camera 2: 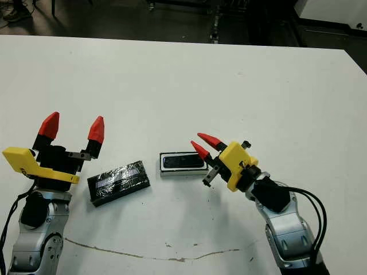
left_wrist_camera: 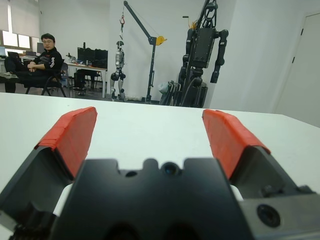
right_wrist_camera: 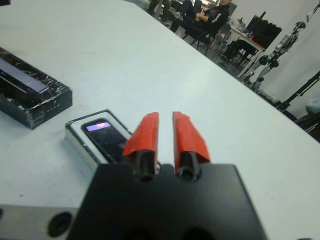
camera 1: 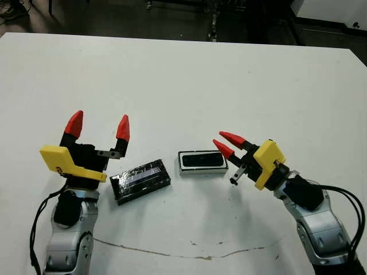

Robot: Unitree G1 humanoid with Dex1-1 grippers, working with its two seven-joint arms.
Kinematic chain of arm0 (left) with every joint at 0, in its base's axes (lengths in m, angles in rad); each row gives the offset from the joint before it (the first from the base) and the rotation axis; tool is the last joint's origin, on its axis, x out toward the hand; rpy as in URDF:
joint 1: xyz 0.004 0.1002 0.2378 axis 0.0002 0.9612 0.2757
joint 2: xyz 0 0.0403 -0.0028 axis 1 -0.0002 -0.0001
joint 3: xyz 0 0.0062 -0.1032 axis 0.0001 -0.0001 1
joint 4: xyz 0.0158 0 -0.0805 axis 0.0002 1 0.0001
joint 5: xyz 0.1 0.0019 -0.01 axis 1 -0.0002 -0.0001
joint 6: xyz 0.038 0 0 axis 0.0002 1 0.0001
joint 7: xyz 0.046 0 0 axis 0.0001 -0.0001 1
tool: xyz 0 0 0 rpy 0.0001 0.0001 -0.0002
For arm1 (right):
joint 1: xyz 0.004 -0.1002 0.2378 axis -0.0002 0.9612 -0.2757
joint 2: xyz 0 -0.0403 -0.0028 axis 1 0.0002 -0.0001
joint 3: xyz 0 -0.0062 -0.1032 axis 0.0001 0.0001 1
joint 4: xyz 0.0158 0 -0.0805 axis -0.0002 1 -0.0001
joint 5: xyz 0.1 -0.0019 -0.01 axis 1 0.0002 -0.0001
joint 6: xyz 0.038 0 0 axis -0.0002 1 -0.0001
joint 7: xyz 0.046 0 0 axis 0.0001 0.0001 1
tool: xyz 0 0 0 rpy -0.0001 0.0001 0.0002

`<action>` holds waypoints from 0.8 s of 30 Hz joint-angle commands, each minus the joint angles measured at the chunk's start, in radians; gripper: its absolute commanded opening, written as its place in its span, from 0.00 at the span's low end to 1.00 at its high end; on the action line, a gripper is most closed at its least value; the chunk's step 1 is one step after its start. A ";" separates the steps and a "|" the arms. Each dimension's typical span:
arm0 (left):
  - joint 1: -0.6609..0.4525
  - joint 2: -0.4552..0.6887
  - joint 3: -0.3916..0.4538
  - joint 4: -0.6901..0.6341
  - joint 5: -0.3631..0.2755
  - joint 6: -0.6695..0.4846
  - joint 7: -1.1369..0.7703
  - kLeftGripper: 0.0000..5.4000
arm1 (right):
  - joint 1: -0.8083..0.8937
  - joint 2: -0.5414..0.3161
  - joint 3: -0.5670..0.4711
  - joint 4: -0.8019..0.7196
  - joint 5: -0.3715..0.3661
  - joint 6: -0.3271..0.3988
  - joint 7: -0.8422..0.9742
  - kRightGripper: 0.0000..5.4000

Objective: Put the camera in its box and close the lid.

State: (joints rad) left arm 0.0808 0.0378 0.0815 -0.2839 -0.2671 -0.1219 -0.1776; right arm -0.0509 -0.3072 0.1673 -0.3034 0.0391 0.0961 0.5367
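Note:
The camera (camera 1: 202, 158), a slim black bar, lies inside its box (camera 1: 182, 167), a small white tray near the table's front middle. To the left of the box the lid (camera 1: 140, 180) lies flat on the table, glossy black with a pale strip. My right gripper (camera 1: 218, 138) is just right of the box, pointing at its right end, fingers nearly together with nothing between them. The right wrist view shows the camera (right_wrist_camera: 104, 136) in the box (right_wrist_camera: 80, 139) just beyond my right gripper (right_wrist_camera: 164, 117). My left gripper (camera 1: 101, 117) hovers open left of the lid, holding nothing.
A thin brown line (camera 1: 172, 252) runs across the table near its front edge. Beyond the far edge a person (left_wrist_camera: 45, 55) sits on a chair, and robot stands and a small crane (left_wrist_camera: 150, 45) are in the room.

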 commanded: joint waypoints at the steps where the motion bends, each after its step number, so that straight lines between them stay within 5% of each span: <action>1: 0.011 0.004 0.003 0.008 0.003 0.001 -0.001 1.00 | 0.016 -0.006 0.008 0.019 -0.015 -0.015 -0.015 0.03; 24: 0.017 0.009 0.005 0.007 0.001 -0.003 -0.008 1.00 | 0.047 -0.051 0.065 0.040 -0.092 0.087 -0.007 0.00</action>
State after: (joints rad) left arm 0.0837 0.0380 0.0820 -0.2850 -0.2675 -0.1231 -0.1790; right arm -0.0217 -0.3352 0.2277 -0.2638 -0.0511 0.1613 0.5189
